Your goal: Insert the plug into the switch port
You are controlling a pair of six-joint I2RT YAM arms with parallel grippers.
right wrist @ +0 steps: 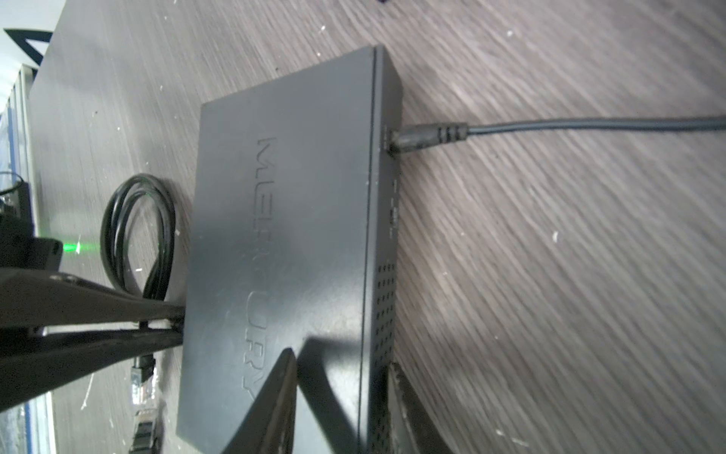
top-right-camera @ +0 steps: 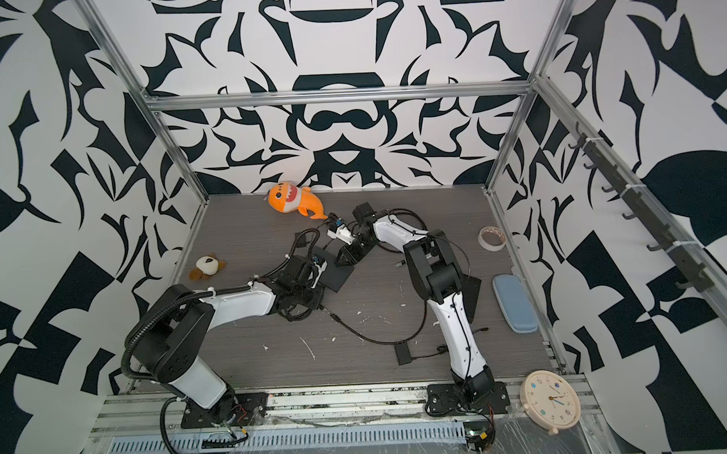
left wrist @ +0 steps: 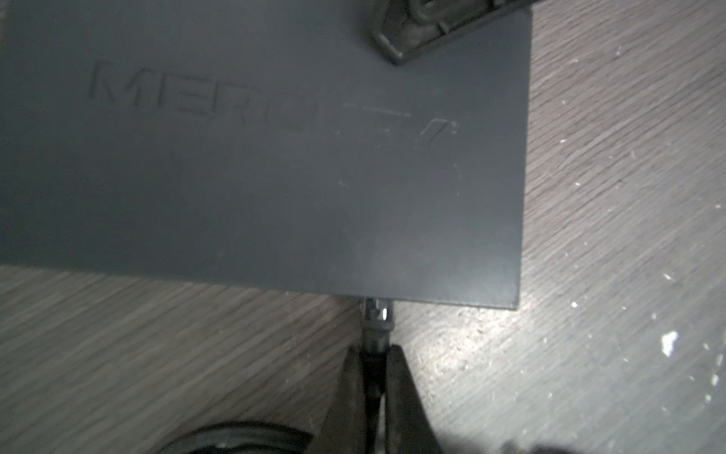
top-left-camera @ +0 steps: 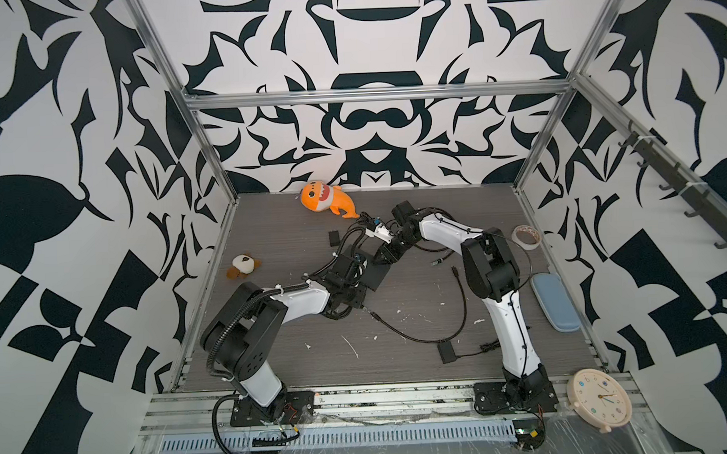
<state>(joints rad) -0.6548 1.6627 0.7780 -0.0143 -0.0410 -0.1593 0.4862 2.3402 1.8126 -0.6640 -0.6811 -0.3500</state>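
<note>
table (top-left-camera: 275, 356) grey woodgrain. switch (left wrist: 275, 177) flat near table middle, toward back edge. right gripper (right wrist: 341, 405) clamps switch corner, 1 finger on top, 1 at side. left gripper (left wrist: 372, 377) pinched on plug (left wrist: 376, 314), tip at switch edge.

Black switch (top-right-camera: 333, 275) between both hands, orange shark (top-right-camera: 296, 199) behind.

The switch (top-left-camera: 374, 275) lies mid-table (top-left-camera: 273, 322) between both arms (plush shark (top-left-camera: 325, 198) behind, clock (top-left-camera: 598, 398) at front right)
</note>
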